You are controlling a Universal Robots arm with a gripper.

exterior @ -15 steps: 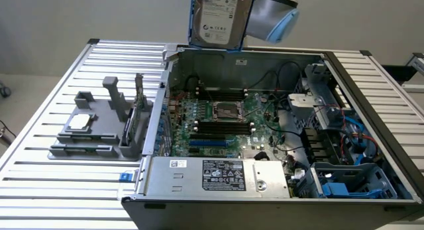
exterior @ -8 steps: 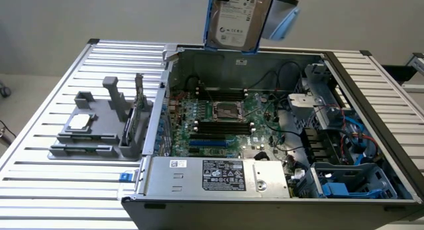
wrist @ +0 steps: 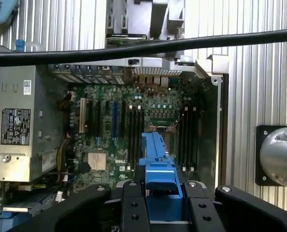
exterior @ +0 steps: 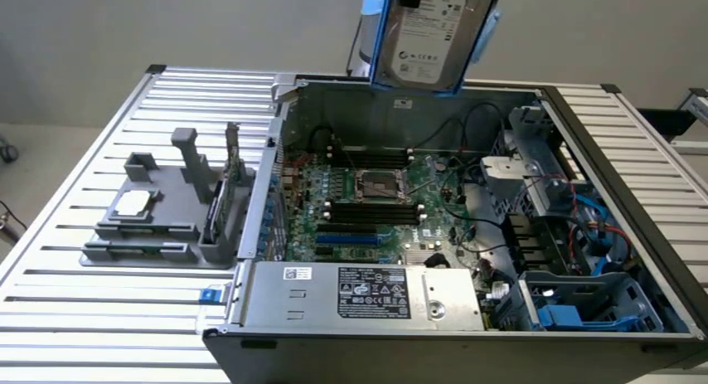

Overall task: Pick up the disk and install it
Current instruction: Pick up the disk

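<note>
Slatted metal table [exterior: 89, 318], open PC case [exterior: 443, 355] below fingers [wrist: 133, 208]. Gripper [wrist: 163, 203] part-closed, clamping disk [exterior: 434, 36] between fingers by blue carrier [wrist: 158, 164] edges. Probably rigid, fairly heavy, shock-sensitive; best held by carrier, not label.

A slatted metal table [exterior: 99, 318] spans the scene. Behind its far edge rises a plain pale wall [exterior: 221, 27]. Beige floor [exterior: 55, 160] shows on the exterior view's left. The light is soft and even.
</note>
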